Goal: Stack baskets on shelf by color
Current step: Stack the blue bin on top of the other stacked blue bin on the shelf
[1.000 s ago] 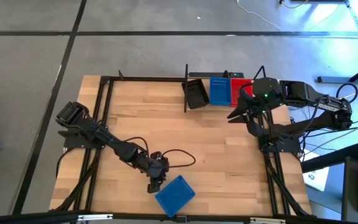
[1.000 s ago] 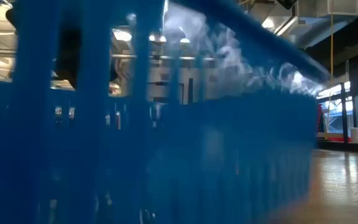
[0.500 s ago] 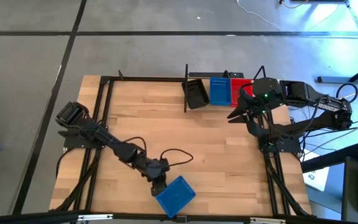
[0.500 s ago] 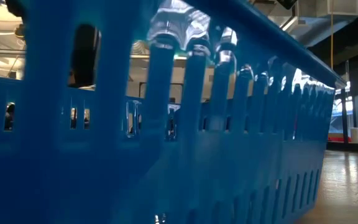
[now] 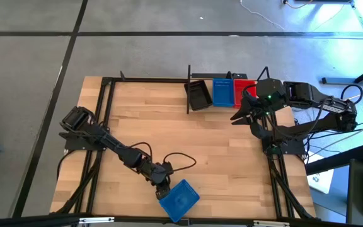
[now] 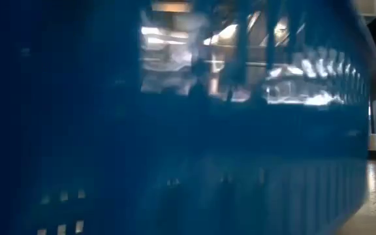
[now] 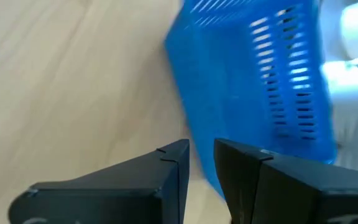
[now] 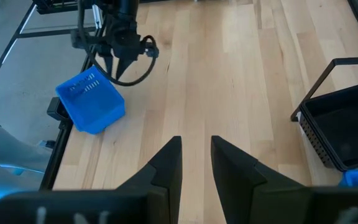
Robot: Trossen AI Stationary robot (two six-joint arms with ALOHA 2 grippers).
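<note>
So, a lone blue basket (image 5: 179,200) is seen upright at the bottom centre of the high view, right at the near edge of the table (image 5: 225,157). The left gripper (image 5: 162,188) is parked just beside its upper-left corner, and in the left wrist view its jaws are spread only a sliver with nothing pinched between them. The right gripper (image 8: 195,163) is held high at the upper right, jaws likewise a narrow gap and empty, next to the shelf (image 5: 189,88), where a black basket (image 5: 200,95), a second blue basket (image 5: 222,91) and a red basket (image 5: 240,92) are lined up along the top edge.

For a decent grab, the jaws probably need to be opened wider and one wall straddled, since the open top leaves the rim free to pinch. Pushing should be avoided: hardly any table is left below the basket, so it could be shoved off. Plenty of bare wood is open in the middle for the carry; the shelf posts are the thing to be cleared on arrival.
</note>
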